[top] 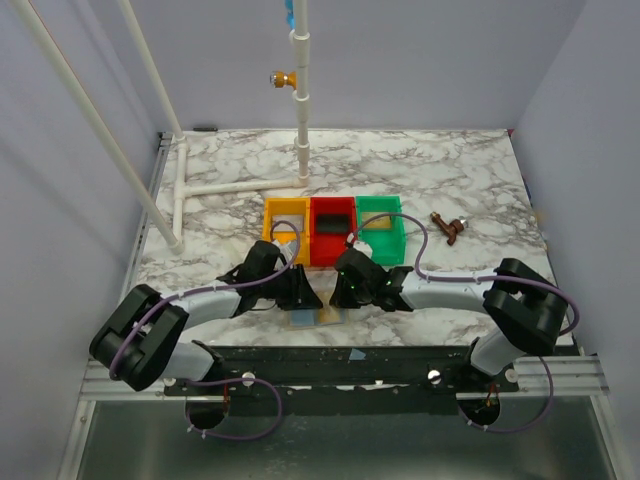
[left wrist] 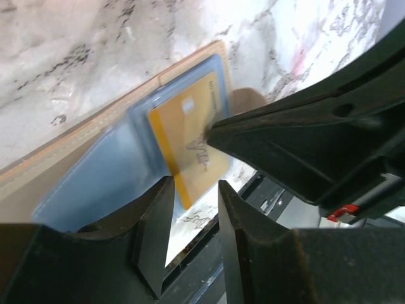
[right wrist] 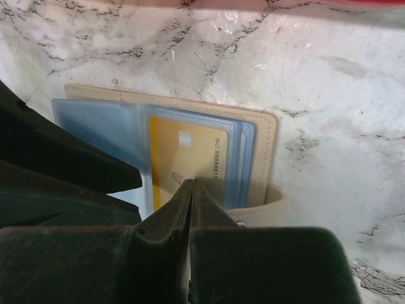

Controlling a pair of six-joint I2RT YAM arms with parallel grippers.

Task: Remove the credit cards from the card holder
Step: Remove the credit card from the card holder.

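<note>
The card holder [top: 316,318] lies open on the marble table between my two grippers, its tan edge [right wrist: 268,145] and grey-blue sleeves facing up. A tan-yellow credit card [right wrist: 190,152] sits in a clear sleeve; it also shows in the left wrist view [left wrist: 183,142]. My right gripper [right wrist: 192,182] is shut, with its tip pressed on the face of that card. My left gripper [left wrist: 195,190] is open and empty, with its fingers just over the near edge of the holder's blue lining [left wrist: 95,183]. The black and grey cards cannot be made out for certain.
Yellow [top: 285,213], red [top: 332,211] and green [top: 381,212] trays stand in a row just behind the grippers, with flat things inside. A brown object [top: 450,228] lies to their right. A white pipe frame [top: 240,186] stands at the back left. The table's front rail [left wrist: 266,190] is close.
</note>
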